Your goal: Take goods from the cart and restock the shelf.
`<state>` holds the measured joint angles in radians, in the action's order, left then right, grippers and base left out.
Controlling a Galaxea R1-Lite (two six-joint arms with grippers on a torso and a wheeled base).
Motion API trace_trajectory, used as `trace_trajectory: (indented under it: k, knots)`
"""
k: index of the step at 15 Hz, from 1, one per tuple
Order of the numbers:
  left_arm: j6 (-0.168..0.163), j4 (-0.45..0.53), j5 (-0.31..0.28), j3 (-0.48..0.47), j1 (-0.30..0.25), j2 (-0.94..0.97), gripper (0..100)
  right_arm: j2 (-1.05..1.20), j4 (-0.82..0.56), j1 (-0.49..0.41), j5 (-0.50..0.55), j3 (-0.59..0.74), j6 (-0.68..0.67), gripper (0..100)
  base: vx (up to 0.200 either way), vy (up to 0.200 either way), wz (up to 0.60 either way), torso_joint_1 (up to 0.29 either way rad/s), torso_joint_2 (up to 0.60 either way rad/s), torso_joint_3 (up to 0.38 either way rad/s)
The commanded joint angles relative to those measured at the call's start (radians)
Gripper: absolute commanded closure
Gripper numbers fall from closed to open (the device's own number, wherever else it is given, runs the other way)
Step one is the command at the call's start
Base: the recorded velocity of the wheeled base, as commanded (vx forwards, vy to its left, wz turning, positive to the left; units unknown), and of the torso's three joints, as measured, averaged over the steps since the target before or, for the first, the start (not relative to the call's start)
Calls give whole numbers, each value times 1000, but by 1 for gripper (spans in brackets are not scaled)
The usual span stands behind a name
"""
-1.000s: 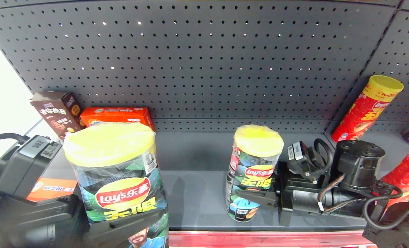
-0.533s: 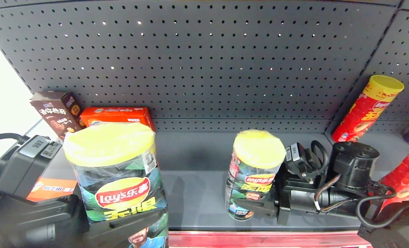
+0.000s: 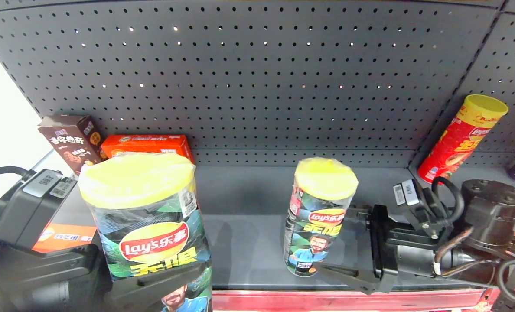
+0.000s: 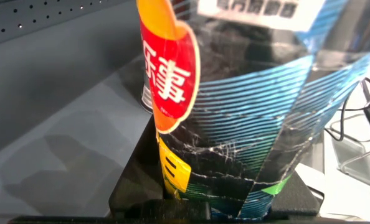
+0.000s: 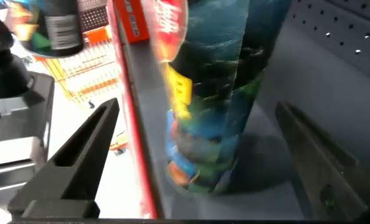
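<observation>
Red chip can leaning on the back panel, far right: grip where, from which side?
Mid-body of the red can, gripped across its round wall, from the open front of the shelf. It leans against the pegboard, so tilt the wrist to match; behind is blocked.

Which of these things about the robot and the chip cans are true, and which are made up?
1. The right gripper is squeezing the middle can. False: its jaws are open, one on each side, clear of the can.
2. The left gripper grips the held can, which has a yellow lid. True.
3. The middle can lies on its side. False: it stands upright on the shelf.
4. An orange box sits beside a brown box at the back of the shelf. True.
</observation>
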<state>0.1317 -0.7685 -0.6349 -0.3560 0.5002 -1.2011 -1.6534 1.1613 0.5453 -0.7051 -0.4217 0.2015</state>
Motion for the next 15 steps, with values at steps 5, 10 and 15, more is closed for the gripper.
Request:
trace_trajectory:
  k: [5,10,15]
  knots:
    - [0,0,0,-6,1,1,100,350,-172,-25,39,106,-2,0,0,0,0,0,0,0]
    - [0,0,0,-9,1,17,100,692,-413,-13,223,210,-14,0,0,0,0,0,0,0]
    - [-1,0,-2,-20,4,20,100,1061,-677,-19,415,294,-85,0,0,0,0,0,0,0]
